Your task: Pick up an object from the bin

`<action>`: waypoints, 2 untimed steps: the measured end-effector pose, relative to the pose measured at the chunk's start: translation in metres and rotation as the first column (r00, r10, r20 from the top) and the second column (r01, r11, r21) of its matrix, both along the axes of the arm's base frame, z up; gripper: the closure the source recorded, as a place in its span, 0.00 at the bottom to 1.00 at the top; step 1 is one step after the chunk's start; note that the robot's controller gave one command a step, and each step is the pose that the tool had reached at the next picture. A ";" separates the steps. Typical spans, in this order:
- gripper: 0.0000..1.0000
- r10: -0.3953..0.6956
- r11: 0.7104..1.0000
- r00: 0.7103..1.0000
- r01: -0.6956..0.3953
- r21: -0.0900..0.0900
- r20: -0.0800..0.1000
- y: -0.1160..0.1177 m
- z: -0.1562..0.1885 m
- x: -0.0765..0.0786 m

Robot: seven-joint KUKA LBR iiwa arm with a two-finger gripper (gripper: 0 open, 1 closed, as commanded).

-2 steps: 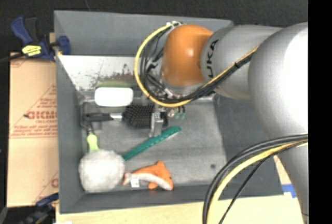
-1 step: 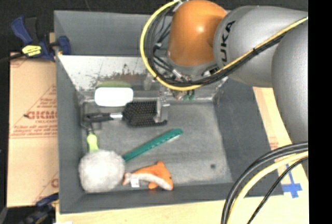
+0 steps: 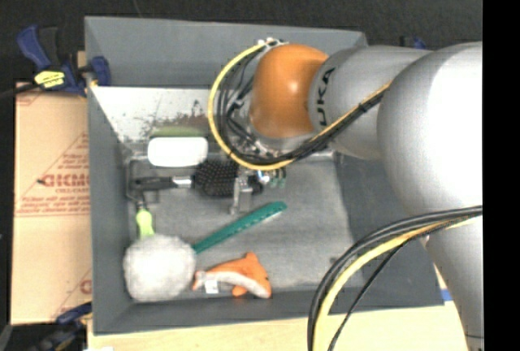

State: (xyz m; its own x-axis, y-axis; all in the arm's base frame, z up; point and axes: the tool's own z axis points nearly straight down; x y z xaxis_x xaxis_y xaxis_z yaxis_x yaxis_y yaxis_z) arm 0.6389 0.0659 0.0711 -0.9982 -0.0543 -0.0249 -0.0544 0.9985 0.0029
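Note:
My gripper (image 3: 242, 197) reaches down from under the arm's wrist in the middle of the bin. It is low, just right of the head of a black hairbrush (image 3: 214, 177), whose handle runs left. A teal comb (image 3: 241, 227) lies slanted right below the gripper. Behind the brush rests a white rounded block (image 3: 177, 152). Nothing shows in the gripper's grasp.
A white fluffy ball (image 3: 158, 269) and an orange plush toy (image 3: 241, 277) lie at the front wall. A small green piece (image 3: 145, 222) sits at the left wall, and a dark green thing (image 3: 179, 130) at the back. The arm covers part of the bin's right half.

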 end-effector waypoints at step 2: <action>1.00 0.005 1.000 1.000 -0.005 0.000 0.015 -0.004 0.006 0.004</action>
